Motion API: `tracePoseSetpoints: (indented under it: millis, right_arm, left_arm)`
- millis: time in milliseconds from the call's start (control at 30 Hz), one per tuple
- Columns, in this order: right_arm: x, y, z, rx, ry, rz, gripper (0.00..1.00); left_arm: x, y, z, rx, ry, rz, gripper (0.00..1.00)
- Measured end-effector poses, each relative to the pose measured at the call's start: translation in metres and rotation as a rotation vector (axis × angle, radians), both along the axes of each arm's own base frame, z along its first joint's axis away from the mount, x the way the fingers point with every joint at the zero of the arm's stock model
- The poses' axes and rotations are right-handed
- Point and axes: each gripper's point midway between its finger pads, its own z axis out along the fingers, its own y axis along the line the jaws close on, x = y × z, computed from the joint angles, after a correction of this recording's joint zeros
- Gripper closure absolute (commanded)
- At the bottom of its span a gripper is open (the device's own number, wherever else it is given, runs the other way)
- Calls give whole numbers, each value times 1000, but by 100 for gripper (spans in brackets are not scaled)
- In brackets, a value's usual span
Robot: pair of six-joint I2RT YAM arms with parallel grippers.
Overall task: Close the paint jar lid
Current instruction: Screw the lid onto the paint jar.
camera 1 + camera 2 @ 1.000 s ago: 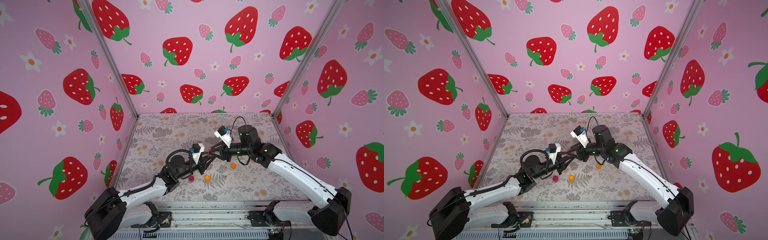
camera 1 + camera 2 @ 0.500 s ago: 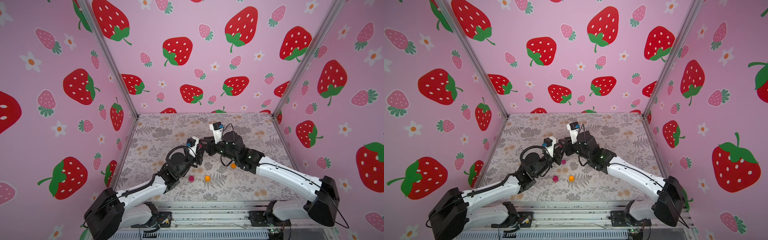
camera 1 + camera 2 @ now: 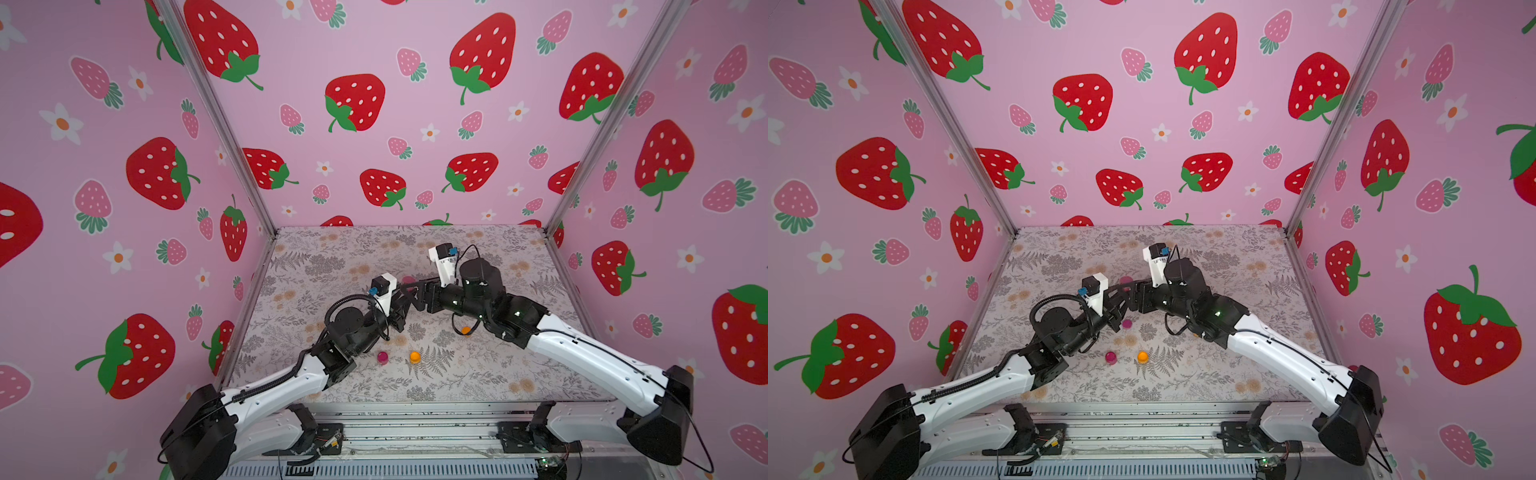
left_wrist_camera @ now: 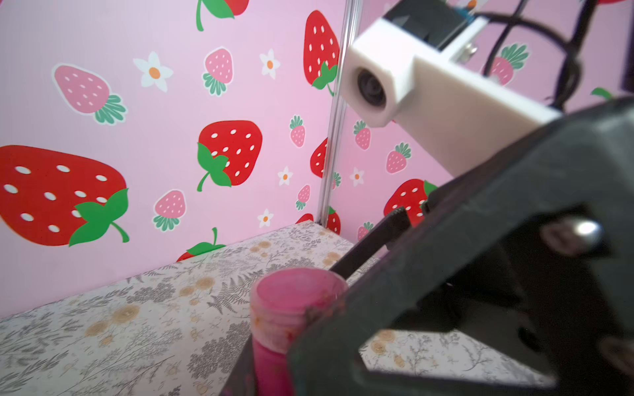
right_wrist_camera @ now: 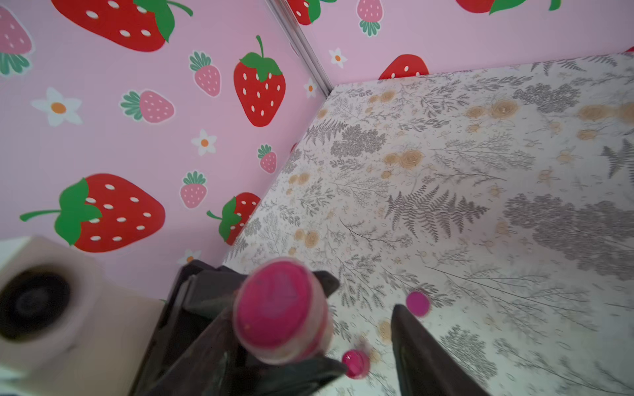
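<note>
- paint jar (image 4: 271,372): held clear of the table (image 4: 120,329), lid uppermost. the left gripper (image 5: 332,324) is clamped tight on its magenta body, below the cap.
- lid (image 4: 295,296): rests on the jar mouth, paler pink than the body and paint-stained at the rim. it looks level, but these views do not show whether it is pressed fully home.
- right gripper (image 3: 417,286): jaws parted, the jar's lid between them. one finger (image 5: 425,353) stands beside the lid, with table showing in the gap.
- step in hand, as judged: seat and tighten the lid on the jar.
- alignment: centre the right jaws over the lid, one on each side of its rim, before closing.
- grip: take the rim only. do not catch the jar body or the left fingers.
- force: apply it straight down the jar axis. a sideways push is likely to cock the lid or tip the jar in the left grip.
- reaction: hold the left grip firm so it resists any twist.
- clearance: the two grippers sit very close together, so approach slowly to avoid finger contact.
- do not touch the other pots on the table: a magenta pot (image 3: 382,357), an orange pot (image 3: 414,356) just beside it, and a purple-topped pot (image 3: 1126,323).
</note>
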Motion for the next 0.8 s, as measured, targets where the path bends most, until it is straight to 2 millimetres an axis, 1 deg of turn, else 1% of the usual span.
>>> tracePoseSetpoints:
  millis: [100, 200, 267, 400, 500, 700, 800]
  right_arm:
    - [1, -17, 12, -5, 3, 48, 22]
    - [4, -33, 19, -23, -7, 106, 23]
    - [0, -38, 21, -50, -26, 164, 25]
    - [-23, -30, 26, -103, -80, 363, 26]
    - [-35, -23, 22, -119, -98, 481, 30]
    - [-43, -12, 0, -133, -65, 604, 32]
    - [-47, -9, -4, -134, -57, 634, 34]
  left_arm:
    - [-11, -4, -8, -11, 20, -67, 79]
    - [-21, -8, -19, -8, 47, -126, 79]
    - [-27, -10, -23, -6, 57, -162, 79]
    - [-38, -15, -18, -24, 54, -230, 79]
    - [-44, -17, -15, -30, 51, -265, 79]
    - [-49, -19, -15, -34, 60, -296, 79]
    - [-49, -20, -15, -33, 61, -300, 79]
